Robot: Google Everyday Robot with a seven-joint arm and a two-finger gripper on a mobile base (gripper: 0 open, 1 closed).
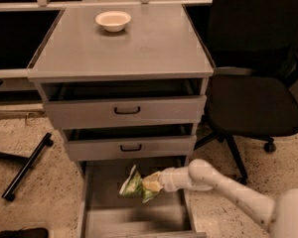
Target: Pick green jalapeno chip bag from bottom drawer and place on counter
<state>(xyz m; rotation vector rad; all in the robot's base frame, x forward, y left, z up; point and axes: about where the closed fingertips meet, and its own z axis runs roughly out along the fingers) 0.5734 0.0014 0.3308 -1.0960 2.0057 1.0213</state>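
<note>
The green jalapeno chip bag (pixel 134 185) hangs in my gripper (pixel 152 182), lifted clear above the floor of the open bottom drawer (pixel 134 217). My white arm reaches in from the lower right, and the gripper is shut on the bag's right end. The bag sits just below the front of the middle drawer. The counter (pixel 139 48) is the grey cabinet top above, with a cream bowl (pixel 113 20) near its back.
The top drawer (pixel 125 111) and middle drawer (pixel 130 147) with black handles stand slightly pulled out above the bag. A black office chair (pixel 253 98) stands right of the cabinet. A black chair leg (pixel 27 165) lies on the speckled floor at left.
</note>
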